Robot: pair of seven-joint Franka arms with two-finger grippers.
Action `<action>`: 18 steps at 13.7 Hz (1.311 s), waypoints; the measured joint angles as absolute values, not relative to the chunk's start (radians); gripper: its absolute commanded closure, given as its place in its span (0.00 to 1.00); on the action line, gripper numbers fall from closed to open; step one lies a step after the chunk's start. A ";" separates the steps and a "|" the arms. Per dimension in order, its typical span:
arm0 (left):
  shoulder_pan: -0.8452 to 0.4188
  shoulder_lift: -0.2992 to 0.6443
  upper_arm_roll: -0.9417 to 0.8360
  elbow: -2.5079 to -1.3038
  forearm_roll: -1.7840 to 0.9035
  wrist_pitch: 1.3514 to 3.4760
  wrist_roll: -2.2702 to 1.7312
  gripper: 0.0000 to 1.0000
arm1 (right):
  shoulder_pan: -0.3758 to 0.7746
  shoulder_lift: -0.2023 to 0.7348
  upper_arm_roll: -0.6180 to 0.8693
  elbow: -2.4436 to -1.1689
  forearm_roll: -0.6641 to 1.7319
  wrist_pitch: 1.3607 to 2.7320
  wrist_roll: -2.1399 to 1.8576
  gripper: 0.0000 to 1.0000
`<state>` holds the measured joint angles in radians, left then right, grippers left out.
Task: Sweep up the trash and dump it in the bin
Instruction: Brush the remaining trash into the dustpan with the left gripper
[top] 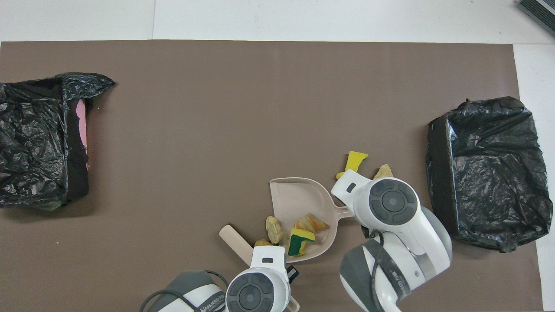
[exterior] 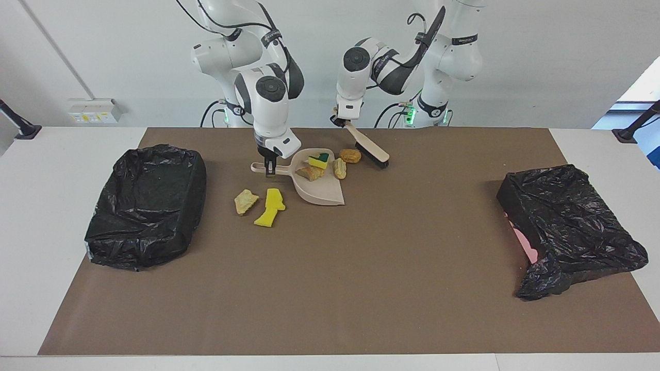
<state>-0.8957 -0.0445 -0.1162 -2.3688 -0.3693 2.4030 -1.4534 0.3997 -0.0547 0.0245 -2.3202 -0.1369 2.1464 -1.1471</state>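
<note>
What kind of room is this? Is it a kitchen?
Probably a robot lab, not a kitchen: two white robot arms at a table, a brown mat, and a practice mess with a dustpan.

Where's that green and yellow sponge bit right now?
The green-backed sponge piece lies in the beige dustpan, beside a golden-brown lump.

Robot lab; bare white walls; brown mat [exterior: 330, 288] on table [exterior: 46, 216].
</note>
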 measured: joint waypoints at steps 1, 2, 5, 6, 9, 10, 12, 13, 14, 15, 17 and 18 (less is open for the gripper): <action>-0.896 -0.026 -0.115 -2.352 -0.369 2.437 -1.437 1.00 | 0.400 -0.055 0.025 -2.320 -0.137 2.146 -1.147 1.00; -0.896 -0.009 -0.113 -2.332 -0.369 2.453 -1.403 1.00 | 0.400 -0.055 0.025 -2.320 -0.137 2.146 -1.147 1.00; -0.896 0.028 -0.112 -2.272 -0.370 2.464 -1.224 1.00 | 0.400 -0.055 0.025 -2.320 -0.137 2.146 -1.147 1.00; -0.895 0.033 -0.112 -2.258 -0.370 2.464 -1.180 1.00 | 0.400 -0.055 0.025 -2.320 -0.137 2.146 -1.147 1.00; -0.891 0.034 -0.102 -2.222 -0.369 2.452 -1.095 1.00 | 0.400 -0.055 0.025 -2.320 -0.137 2.146 -1.147 1.00; -0.885 0.030 -0.099 -2.212 -0.369 2.420 -1.071 1.00 | 0.400 -0.055 0.025 -2.320 -0.137 2.146 -1.147 1.00; -0.873 0.015 -0.094 -2.194 -0.369 2.318 -1.042 1.00 | 0.400 -0.055 0.025 -2.320 -0.137 2.146 -1.147 1.00; -0.862 0.000 -0.093 -2.186 -0.369 2.265 -1.040 1.00 | 0.400 -0.055 0.025 -2.320 -0.137 2.146 -1.147 1.00; -0.846 -0.019 -0.093 -2.179 -0.369 2.215 -1.038 1.00 | 0.399 -0.055 0.025 -2.319 -0.137 2.143 -1.147 1.00; -0.831 -0.041 -0.091 -2.172 -0.366 2.163 -1.033 1.00 | 0.399 -0.055 0.024 -2.315 -0.137 2.134 -1.147 1.00; -0.814 -0.085 -0.090 -2.168 -0.326 2.056 -0.999 1.00 | 0.393 -0.059 0.022 -2.302 -0.137 2.105 -1.147 1.00; -0.813 -0.102 -0.090 -2.170 -0.308 2.011 -0.964 1.00 | 0.386 -0.060 0.022 -2.298 -0.137 2.099 -1.147 1.00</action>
<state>-0.8131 -0.1025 -0.0901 -2.1704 -0.3084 2.0114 -0.9637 0.3860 -0.0600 0.0220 -2.2981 -0.1372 2.0989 -1.1470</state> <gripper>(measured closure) 0.731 0.670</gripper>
